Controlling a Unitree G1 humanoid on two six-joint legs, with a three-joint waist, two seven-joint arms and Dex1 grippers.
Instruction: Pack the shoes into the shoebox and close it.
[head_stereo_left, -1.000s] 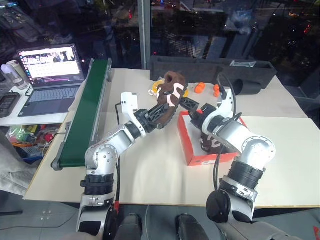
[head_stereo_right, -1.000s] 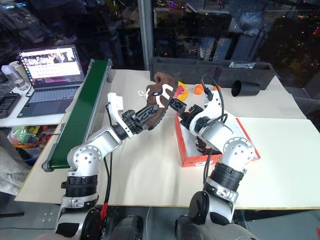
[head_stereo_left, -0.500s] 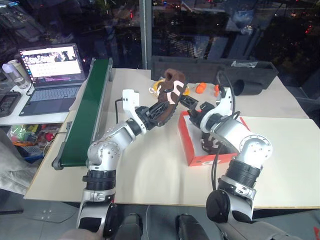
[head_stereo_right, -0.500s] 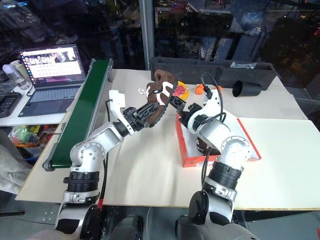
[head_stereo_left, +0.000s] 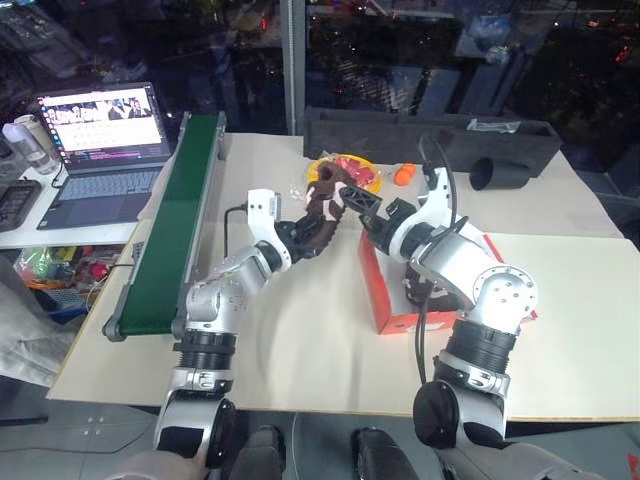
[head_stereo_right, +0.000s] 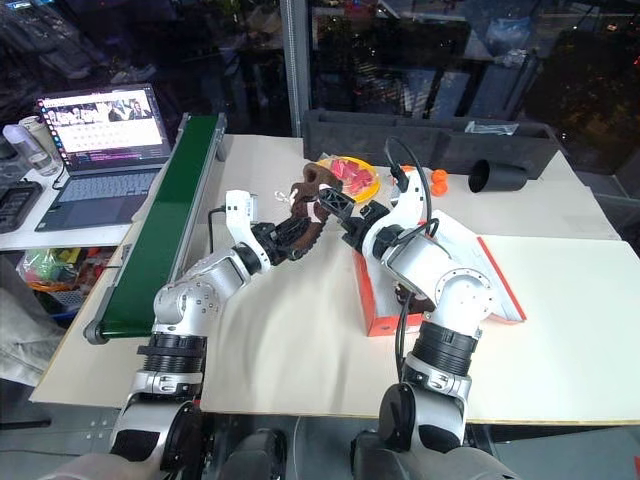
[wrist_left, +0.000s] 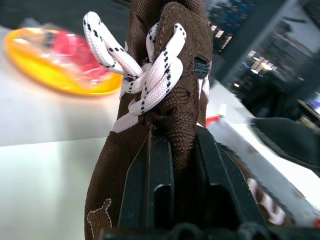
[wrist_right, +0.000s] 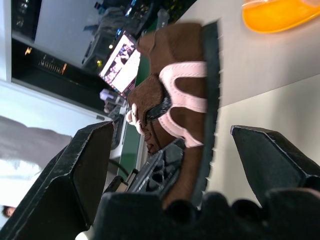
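Observation:
My left gripper (head_stereo_left: 303, 232) is shut on one brown shoe (head_stereo_left: 325, 205) with white laces, holding it in the air just left of the shoebox (head_stereo_left: 392, 312). In the left wrist view the black fingers (wrist_left: 150, 185) pinch the shoe (wrist_left: 170, 95) below its laces. My right gripper (head_stereo_left: 362, 208) is open beside that shoe; in its wrist view the shoe's sole (wrist_right: 207, 100) lies between the two spread fingers (wrist_right: 85, 170). The red-orange box stands open, its lid (head_stereo_right: 485, 270) lying to the right. The other shoe (head_stereo_left: 418, 290) lies inside, partly hidden by my right arm.
A green conveyor (head_stereo_left: 175, 215) runs along the table's left side, with a laptop (head_stereo_left: 100, 130) beyond it. At the back stands a long dark grey tray (head_stereo_left: 420, 135) with a black cylinder (head_stereo_left: 495, 172). A yellow plate (head_stereo_left: 350, 170) and an orange item (head_stereo_left: 404, 173) lie behind the grippers.
The left gripper has brought the shoe forward and lower, tipping it closer to level. The right gripper has shifted left beside the shoe and stayed open.

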